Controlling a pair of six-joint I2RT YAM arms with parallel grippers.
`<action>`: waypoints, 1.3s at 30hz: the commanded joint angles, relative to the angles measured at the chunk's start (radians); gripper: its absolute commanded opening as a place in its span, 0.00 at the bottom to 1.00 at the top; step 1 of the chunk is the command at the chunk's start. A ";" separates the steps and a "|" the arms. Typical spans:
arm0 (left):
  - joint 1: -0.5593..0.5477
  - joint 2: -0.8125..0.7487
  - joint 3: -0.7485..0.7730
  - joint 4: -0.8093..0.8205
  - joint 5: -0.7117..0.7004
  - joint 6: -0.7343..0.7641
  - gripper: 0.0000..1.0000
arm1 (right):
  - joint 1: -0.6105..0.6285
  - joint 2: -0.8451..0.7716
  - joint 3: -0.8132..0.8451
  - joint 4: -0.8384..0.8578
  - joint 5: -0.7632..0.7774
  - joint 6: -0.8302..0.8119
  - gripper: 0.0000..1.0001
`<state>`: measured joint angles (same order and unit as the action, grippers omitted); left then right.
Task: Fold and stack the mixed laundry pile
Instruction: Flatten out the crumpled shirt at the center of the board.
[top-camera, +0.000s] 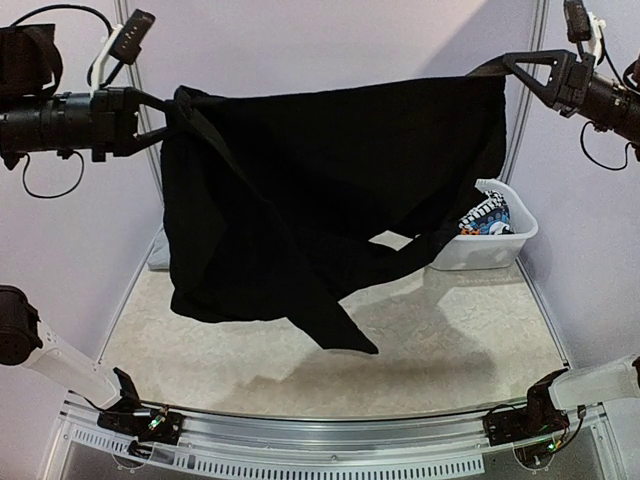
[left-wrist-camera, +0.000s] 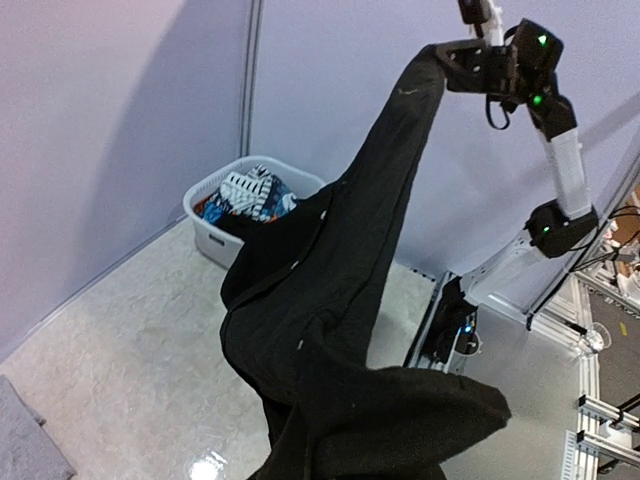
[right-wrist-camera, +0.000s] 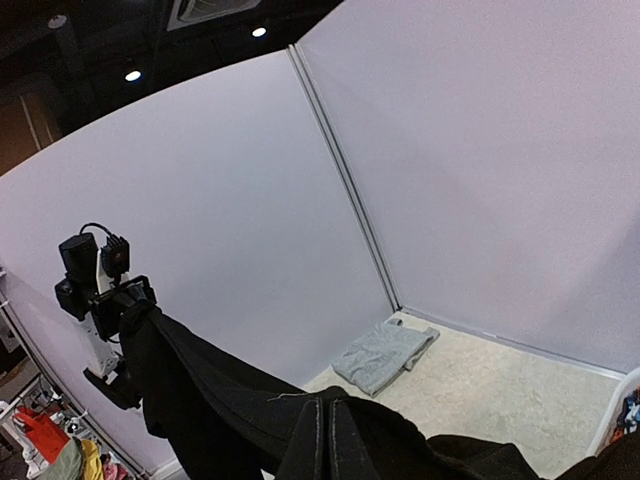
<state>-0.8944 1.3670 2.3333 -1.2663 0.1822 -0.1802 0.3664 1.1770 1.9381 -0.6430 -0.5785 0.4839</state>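
A large black long-sleeved garment hangs stretched high above the table between both arms. My left gripper is shut on its bunched left corner, and my right gripper is shut on its right corner. A sleeve dangles down towards the table's middle. In the left wrist view black cloth covers my own fingers. A light grey top lies folded at the back left. A printed piece sits in the basket.
A white plastic laundry basket stands at the back right, partly behind the hanging cloth. White walls close the back and both sides. The arm bases sit on the metal rail at the near edge.
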 joint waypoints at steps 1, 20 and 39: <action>0.011 -0.054 0.010 0.125 0.106 -0.003 0.00 | 0.002 0.014 0.082 -0.032 -0.046 -0.021 0.00; 0.362 0.087 -0.491 0.399 0.013 -0.296 0.00 | 0.086 0.429 0.009 0.051 0.455 -0.074 0.00; 0.577 0.341 -0.553 0.491 0.309 -0.254 0.00 | 0.084 0.871 0.297 0.030 0.482 -0.137 0.00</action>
<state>-0.3393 1.7260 1.7859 -0.7906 0.4271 -0.4755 0.4469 2.0693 2.2364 -0.6258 -0.1246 0.3912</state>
